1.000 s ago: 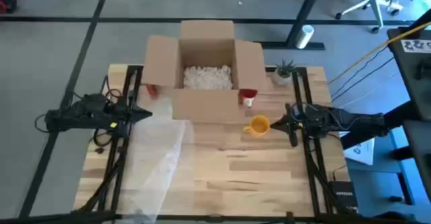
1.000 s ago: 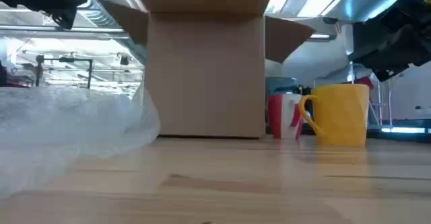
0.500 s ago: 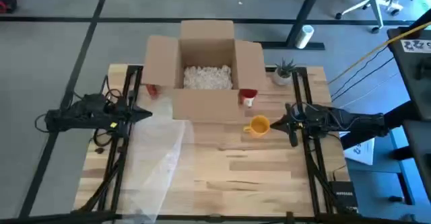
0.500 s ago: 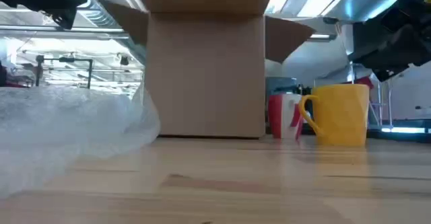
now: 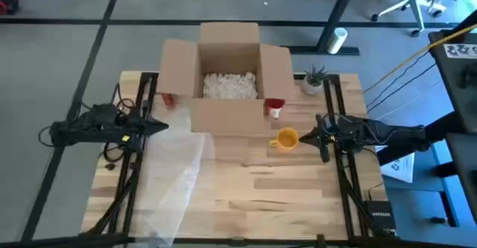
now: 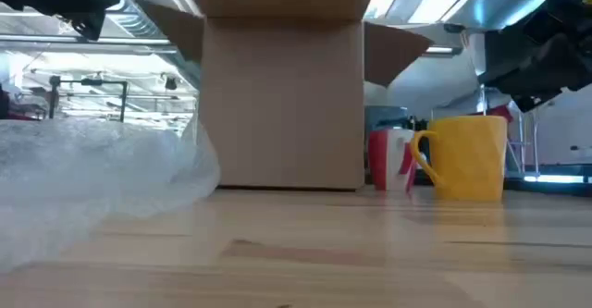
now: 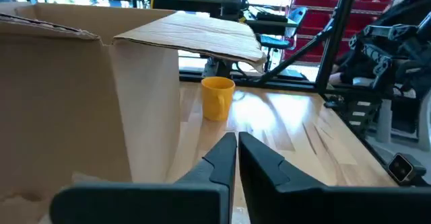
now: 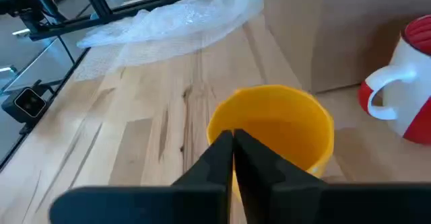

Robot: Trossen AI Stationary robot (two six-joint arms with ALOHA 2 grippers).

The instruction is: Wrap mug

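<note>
We are looking first at the bubble wrap (image 5: 173, 181), lying loose over the near left part of the table (image 5: 283, 196), untouched by either arm. Beyond it, we are holding the left gripper (image 5: 160, 126) over the wrap's far edge, fingers pressed together on nothing. Across the table, we are holding the right gripper (image 5: 307, 138) just beside the yellow mug (image 5: 285, 139), which stands upright in front of the cardboard box (image 5: 227, 73); its fingers are pressed together too. We judge the task barely begun: next we are needing to spread the right fingers, take the mug by its rim, and carry it onto the wrap.
</note>
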